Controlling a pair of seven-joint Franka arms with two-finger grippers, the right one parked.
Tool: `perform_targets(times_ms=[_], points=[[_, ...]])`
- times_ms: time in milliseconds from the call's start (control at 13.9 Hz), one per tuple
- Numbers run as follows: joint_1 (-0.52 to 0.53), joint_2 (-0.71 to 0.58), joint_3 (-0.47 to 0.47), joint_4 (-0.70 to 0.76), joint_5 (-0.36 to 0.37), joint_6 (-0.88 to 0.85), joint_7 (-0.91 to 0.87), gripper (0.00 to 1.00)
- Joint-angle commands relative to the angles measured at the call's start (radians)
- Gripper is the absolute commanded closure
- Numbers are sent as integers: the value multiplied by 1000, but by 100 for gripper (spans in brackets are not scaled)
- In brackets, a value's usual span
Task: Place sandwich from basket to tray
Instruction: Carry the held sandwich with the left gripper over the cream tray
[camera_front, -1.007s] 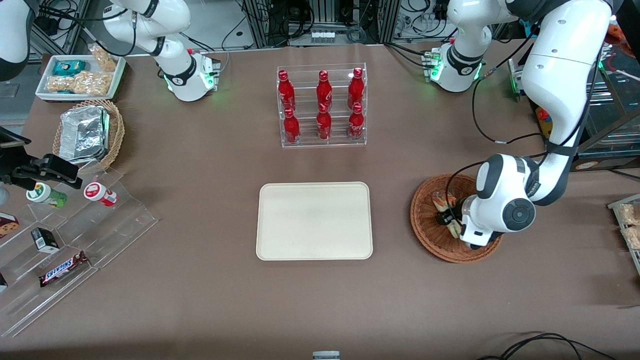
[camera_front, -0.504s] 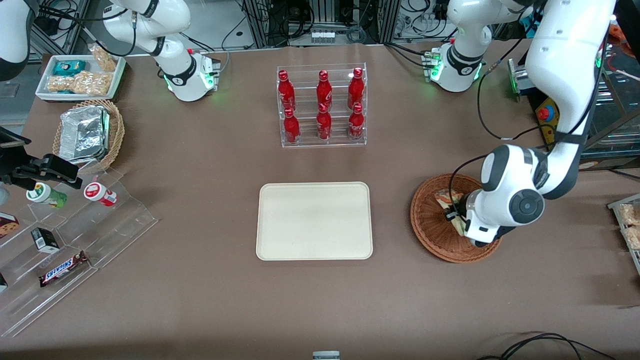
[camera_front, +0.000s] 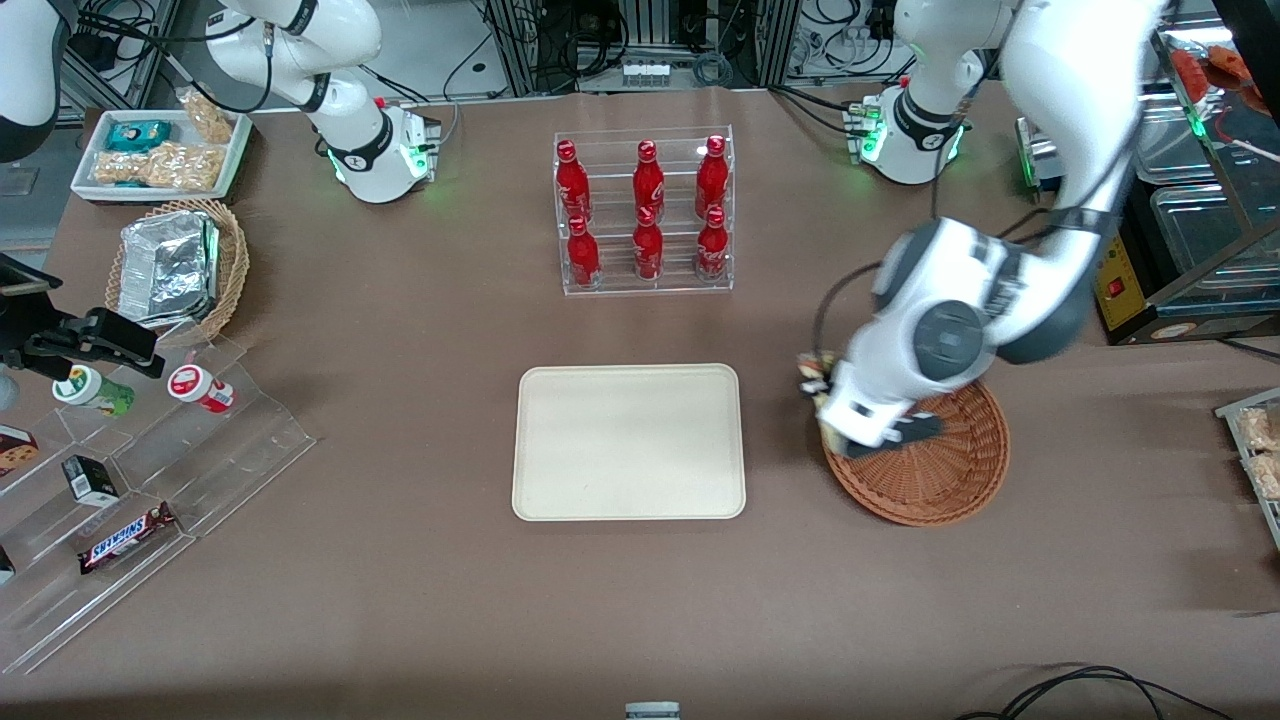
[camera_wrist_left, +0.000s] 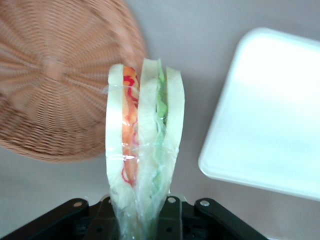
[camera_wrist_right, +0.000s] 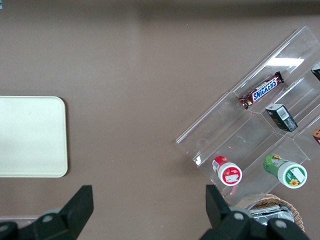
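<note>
— How many red bottles (camera_front: 646, 210) in the clear acrylic rack (camera_front: 645, 282) above the cream rectangular plastic tray (camera_front: 628, 441)?

— Six. One tray, one reddish-brown round wicker basket (camera_front: 930, 470) beside it, one clear-wrapped wedge sandwich (camera_wrist_left: 144, 150), clamped in the single gripper (camera_wrist_left: 142, 220) between basket and tray.

— And toward the parked arm's end?

— One tan wicker basket (camera_front: 232, 262), one white snack tray (camera_front: 235, 150), two small round-lidded tubs (camera_front: 200, 387), one Snickers bar (camera_front: 127, 537).

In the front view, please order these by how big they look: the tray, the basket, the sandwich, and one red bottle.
1. tray
2. basket, partly covered by the arm
3. red bottle
4. sandwich, mostly hidden, held in the hand between basket and tray
</note>
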Motion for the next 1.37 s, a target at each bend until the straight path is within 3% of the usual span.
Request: perform_targets(times_ms=[0, 216, 576, 719, 863, 1079, 1151, 1223, 1295], points=[[-137, 108, 7, 85, 51, 31, 4, 98], [-269, 296, 13, 290, 65, 45, -36, 97], [-441, 571, 36, 595, 243, 48, -195, 97], [-472, 627, 56, 654, 251, 63, -208, 96], [-474, 631, 62, 653, 251, 112, -194, 86], [-478, 641, 61, 648, 245, 180, -224, 67], [-478, 638, 62, 648, 246, 181, -262, 46], [-487, 632, 67, 648, 261, 177, -310, 0], [-501, 625, 74, 648, 292, 172, -335, 0]])
